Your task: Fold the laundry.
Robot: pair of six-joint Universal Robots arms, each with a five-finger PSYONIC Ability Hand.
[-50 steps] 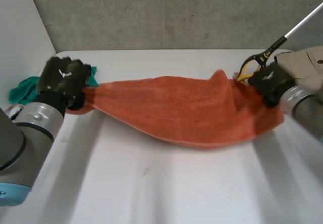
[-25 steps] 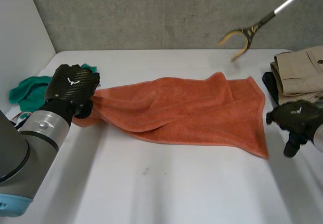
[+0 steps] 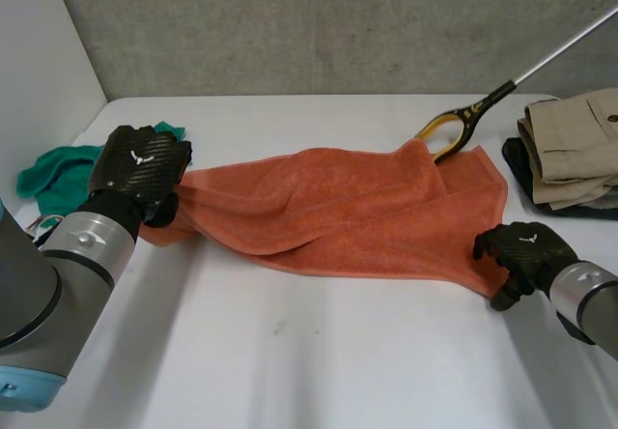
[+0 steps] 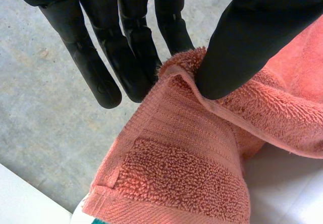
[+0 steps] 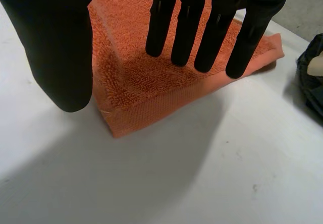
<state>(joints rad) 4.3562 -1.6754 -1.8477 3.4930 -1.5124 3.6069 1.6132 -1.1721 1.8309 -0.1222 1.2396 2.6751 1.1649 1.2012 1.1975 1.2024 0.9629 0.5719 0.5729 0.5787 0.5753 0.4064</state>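
Observation:
An orange towel (image 3: 348, 207) lies spread and rumpled across the middle of the white table (image 3: 309, 352). My left hand (image 3: 140, 163) is at its left end, well above the table. In the left wrist view the thumb (image 4: 242, 42) pinches the towel's edge (image 4: 202, 158) against the fingers. My right hand (image 3: 521, 250) is down on the table at the towel's near right corner. In the right wrist view its fingers (image 5: 187, 27) are straight and spread above that corner (image 5: 146, 77), with the thumb apart and nothing held.
A black and yellow grabber tool (image 3: 488, 103) on a long pole reaches in from the far right, its claw at the towel's far right corner. Folded beige clothes (image 3: 570, 149) are stacked on a dark garment (image 5: 313, 77) at the right edge. A green cloth (image 3: 53, 173) lies far left.
My right hand let go of the towel's right end and came down to its near right corner. The towel's right part dropped to the table. The grabber tool lifted away, then returned to the far right corner.

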